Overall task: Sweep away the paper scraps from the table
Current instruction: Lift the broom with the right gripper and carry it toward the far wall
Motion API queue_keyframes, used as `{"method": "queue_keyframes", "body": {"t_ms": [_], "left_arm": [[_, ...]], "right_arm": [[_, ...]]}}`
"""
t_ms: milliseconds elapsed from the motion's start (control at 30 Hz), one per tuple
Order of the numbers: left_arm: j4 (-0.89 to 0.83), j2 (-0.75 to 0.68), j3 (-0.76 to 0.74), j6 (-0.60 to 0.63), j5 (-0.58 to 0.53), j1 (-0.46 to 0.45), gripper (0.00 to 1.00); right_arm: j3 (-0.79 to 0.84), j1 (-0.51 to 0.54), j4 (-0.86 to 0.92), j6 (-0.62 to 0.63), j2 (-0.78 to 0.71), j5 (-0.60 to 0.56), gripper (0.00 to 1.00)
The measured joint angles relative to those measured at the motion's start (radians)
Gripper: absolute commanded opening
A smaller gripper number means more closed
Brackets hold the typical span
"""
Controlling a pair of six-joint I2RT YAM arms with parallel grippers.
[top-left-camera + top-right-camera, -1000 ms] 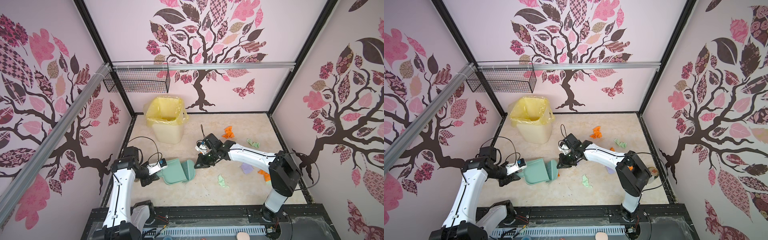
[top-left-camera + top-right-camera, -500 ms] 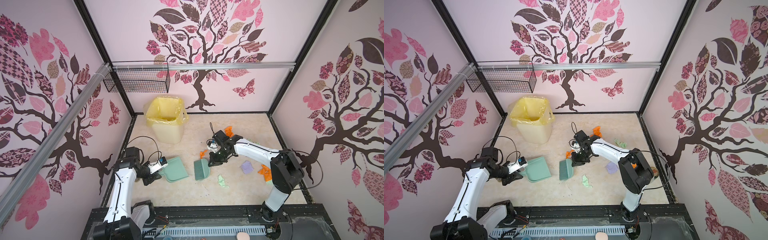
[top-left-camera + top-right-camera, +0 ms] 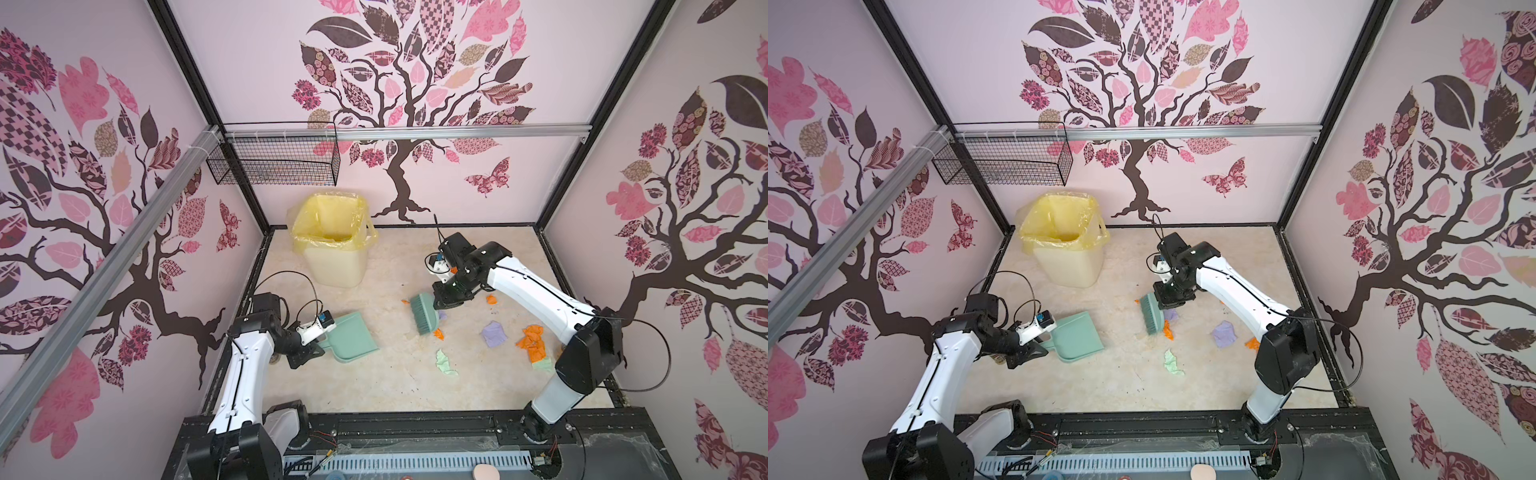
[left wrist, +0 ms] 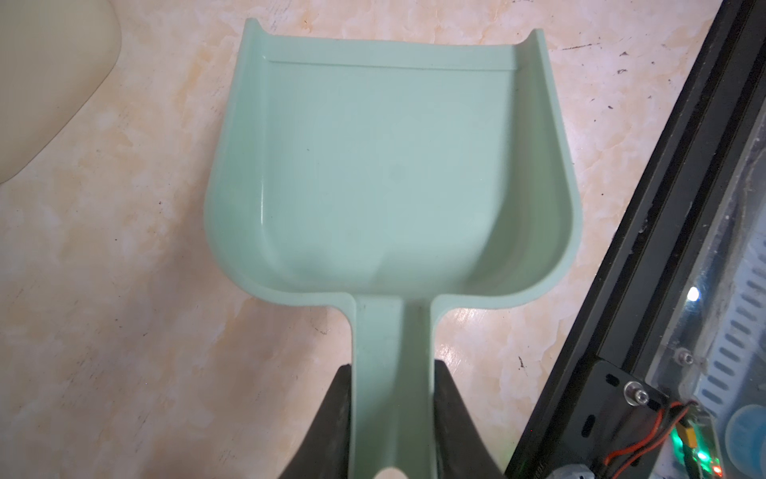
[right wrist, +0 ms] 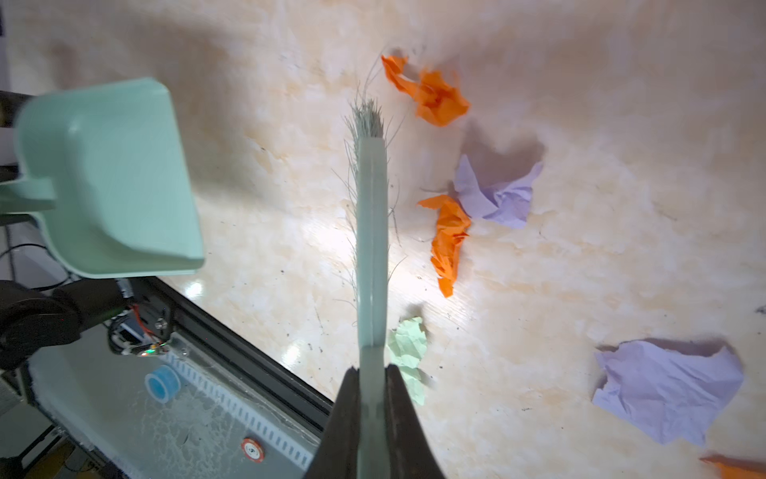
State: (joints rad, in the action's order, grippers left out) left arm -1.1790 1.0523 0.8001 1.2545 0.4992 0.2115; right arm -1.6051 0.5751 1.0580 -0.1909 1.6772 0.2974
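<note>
A second ago the brush [image 3: 424, 313] stood right at the mouth of the dustpan [image 3: 353, 338]. It has since swung away to the right, and now sits in the middle of both top views, well apart from the pan and among the paper scraps. The right claw [image 5: 372, 394] is pressed together on the brush's flat handle. In the right wrist view an orange scrap [image 5: 449, 240] and a lilac scrap [image 5: 497, 199] lie just beside the brush, on the side away from the pan. A pale green scrap [image 5: 408, 344] shows near the handle. The left claw [image 4: 393, 398] pinches the dustpan handle, and the pan lies low on the worktop [image 3: 374, 386] at lower left of centre, little moved over that second. The left wrist view shows the pan with nothing in it. The rest of the paper is spread over the right half of the worktop in a top view: a larger lilac piece [image 3: 493, 333], a big orange one [image 3: 532, 340], a pale green strip [image 3: 444, 365] and a small orange bit [image 3: 491, 299]. None is visible in the lined bin [image 3: 332, 249] at upper left, though its inside is only partly seen. This looks like the brush getting behind a fresh batch for a stroke toward the pan, with most of the job left to do. The wide gap to the pan could let light paper stray on the way.
</note>
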Motion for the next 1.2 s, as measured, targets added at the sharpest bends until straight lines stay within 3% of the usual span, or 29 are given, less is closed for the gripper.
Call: {"method": "queue_keyframes", "body": {"t_ms": [167,300,500,667,767,967,1200], "left_arm": [[0.0,0.006,0.0,-0.001,0.0,0.0,0.0],[0.0,0.003,0.0,-0.001,0.0,0.0,0.0],[-0.002,-0.015,0.0,-0.001,0.0,0.0,0.0],[-0.003,-0.027,0.0,-0.001,0.0,0.0,0.0],[-0.002,-0.026,0.0,-0.001,0.0,0.0,0.0],[0.0,-0.002,0.0,-0.001,0.004,0.0,0.0],[0.019,0.028,0.0,-0.01,0.01,-0.016,0.0]], "right_arm": [[-0.13,-0.029,-0.095,-0.074,0.075,0.077,0.0],[-0.128,-0.092,-0.267,-0.208,0.176,0.126,0.0],[0.012,-0.152,-0.502,-0.408,0.241,0.145,0.0],[0.191,-0.171,-0.629,-0.487,0.232,0.151,0.0],[0.314,-0.184,-0.671,-0.49,0.182,0.166,0.0],[0.507,-0.226,-0.646,-0.446,-0.055,0.154,0.0],[0.56,-0.249,-0.475,-0.361,-0.241,0.083,0.0]]}}
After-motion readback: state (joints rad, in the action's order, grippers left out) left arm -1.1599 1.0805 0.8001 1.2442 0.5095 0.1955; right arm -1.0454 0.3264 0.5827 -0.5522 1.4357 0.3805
